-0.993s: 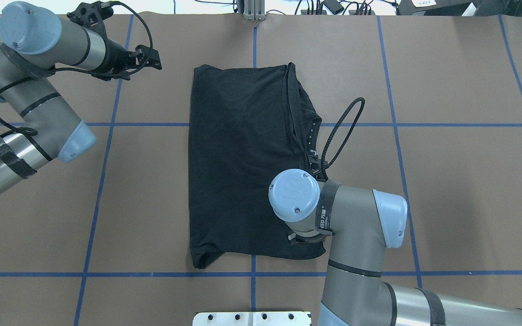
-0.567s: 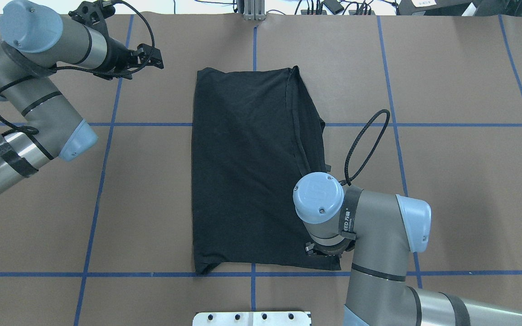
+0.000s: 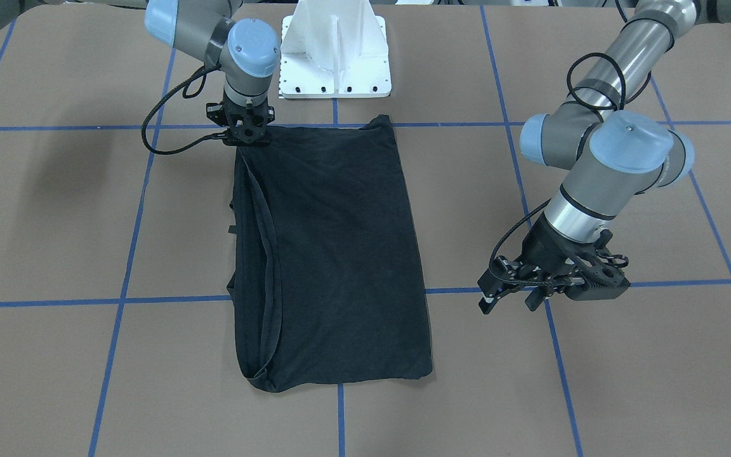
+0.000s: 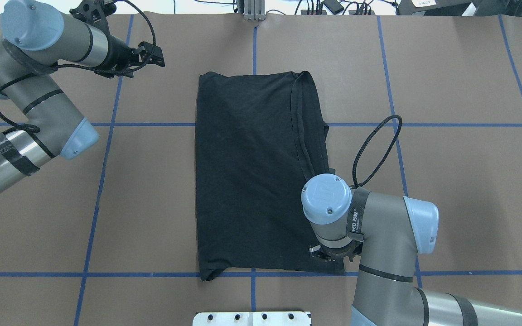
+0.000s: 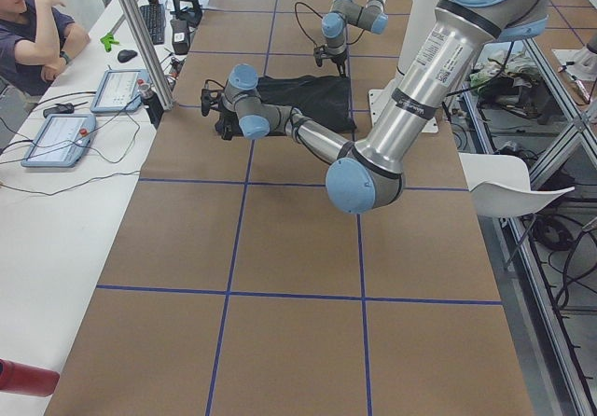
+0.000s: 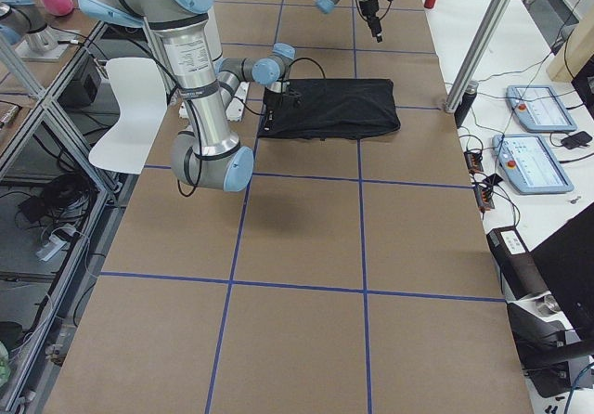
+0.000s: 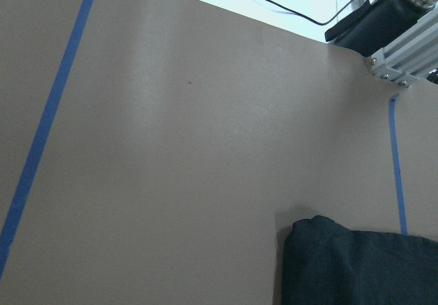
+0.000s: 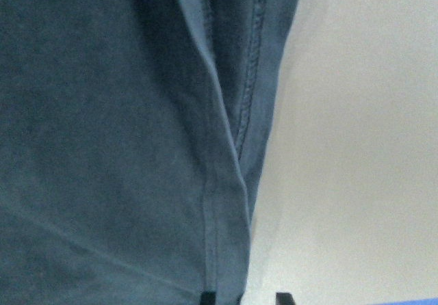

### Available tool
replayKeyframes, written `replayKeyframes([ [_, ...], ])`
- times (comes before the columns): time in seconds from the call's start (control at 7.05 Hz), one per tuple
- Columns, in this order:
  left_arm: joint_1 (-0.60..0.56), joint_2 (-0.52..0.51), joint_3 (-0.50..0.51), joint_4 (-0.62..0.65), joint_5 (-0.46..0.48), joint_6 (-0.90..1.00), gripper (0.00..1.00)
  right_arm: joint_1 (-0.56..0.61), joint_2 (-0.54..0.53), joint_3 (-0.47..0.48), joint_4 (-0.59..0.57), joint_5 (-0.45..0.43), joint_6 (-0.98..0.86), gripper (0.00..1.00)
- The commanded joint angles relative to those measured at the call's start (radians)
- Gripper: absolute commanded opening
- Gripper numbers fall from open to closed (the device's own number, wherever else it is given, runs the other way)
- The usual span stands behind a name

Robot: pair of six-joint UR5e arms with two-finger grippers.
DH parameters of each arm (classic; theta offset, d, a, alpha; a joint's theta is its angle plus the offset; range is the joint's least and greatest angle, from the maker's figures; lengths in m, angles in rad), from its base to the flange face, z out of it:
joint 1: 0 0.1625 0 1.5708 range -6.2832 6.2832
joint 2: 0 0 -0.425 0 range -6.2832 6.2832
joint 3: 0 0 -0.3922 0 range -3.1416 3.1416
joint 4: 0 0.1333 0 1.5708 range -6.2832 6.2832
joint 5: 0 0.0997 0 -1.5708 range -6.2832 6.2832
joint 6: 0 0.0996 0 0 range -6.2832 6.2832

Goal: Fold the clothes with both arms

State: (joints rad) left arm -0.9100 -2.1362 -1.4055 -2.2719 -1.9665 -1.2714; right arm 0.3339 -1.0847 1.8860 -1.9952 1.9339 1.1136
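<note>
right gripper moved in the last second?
Yes. In the overhead view the right gripper went rightward, away from the central blue tape line, pulling the T-shirt corner with it.

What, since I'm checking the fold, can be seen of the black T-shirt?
The black T-shirt lies flat on the brown table, folded lengthwise into a long rectangle, soft matte cloth, no print showing. A hemmed, layered edge runs along the robot's right side. The right gripper is opening to let go of its near right corner; nothing else touches it.
</note>
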Motion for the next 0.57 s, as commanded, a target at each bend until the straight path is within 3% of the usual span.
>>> replayKeyframes([
  [0.0, -0.003, -0.002, 0.0, 0.002, 0.0, 0.001, 1.0, 0.063, 0.032, -0.001, 0.009, -0.009, -0.015, 1.0],
  [0.43, -0.004, -0.005, 0.0, 0.002, -0.002, 0.001, 1.0, 0.118, 0.101, -0.054, 0.032, -0.118, -0.148, 1.0],
])
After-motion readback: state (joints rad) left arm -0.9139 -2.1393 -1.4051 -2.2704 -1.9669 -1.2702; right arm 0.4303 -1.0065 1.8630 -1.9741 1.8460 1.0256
